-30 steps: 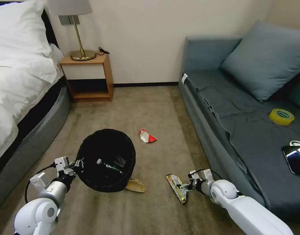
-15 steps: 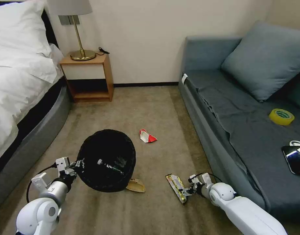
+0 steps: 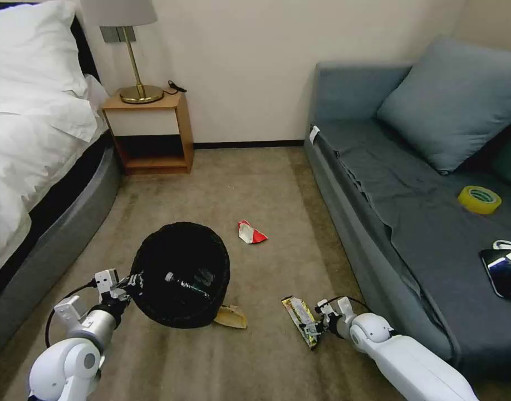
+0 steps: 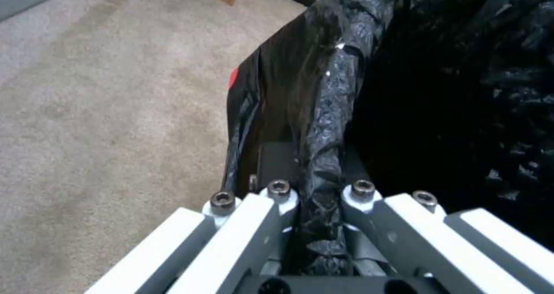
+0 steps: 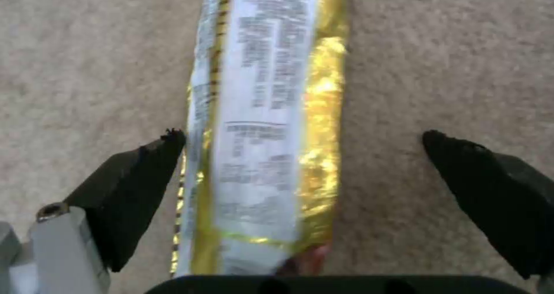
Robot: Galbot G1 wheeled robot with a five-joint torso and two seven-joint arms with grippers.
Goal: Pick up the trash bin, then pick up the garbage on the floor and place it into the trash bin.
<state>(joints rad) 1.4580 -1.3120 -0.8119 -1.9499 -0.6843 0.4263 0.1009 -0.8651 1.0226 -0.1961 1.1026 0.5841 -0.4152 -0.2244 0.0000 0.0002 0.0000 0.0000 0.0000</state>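
Observation:
The trash bin (image 3: 180,273), black mesh with a black liner, hangs tilted over the carpet. My left gripper (image 3: 128,285) is shut on its rim, with the liner (image 4: 323,112) pinched between the fingers of the left gripper (image 4: 320,190). A clear bottle (image 3: 184,283) lies inside the bin. Garbage on the floor: a yellow snack wrapper (image 3: 301,321), a brown cardboard scrap (image 3: 231,316) by the bin's base, and a red-and-white wrapper (image 3: 251,233) farther off. My right gripper (image 3: 317,326) is low at the yellow wrapper (image 5: 271,125). The right gripper (image 5: 301,137) is open, a finger on each side.
A bed (image 3: 38,167) runs along the left, and a wooden nightstand (image 3: 152,133) with a lamp stands at the back wall. A grey sofa (image 3: 411,211) on the right holds a yellow tape roll (image 3: 479,199) and a black phone (image 3: 503,270). Open carpet lies between them.
My right arm has sunk lower and brought its open gripper down around the yellow wrapper's near end. The left gripper and the bin have barely shifted.

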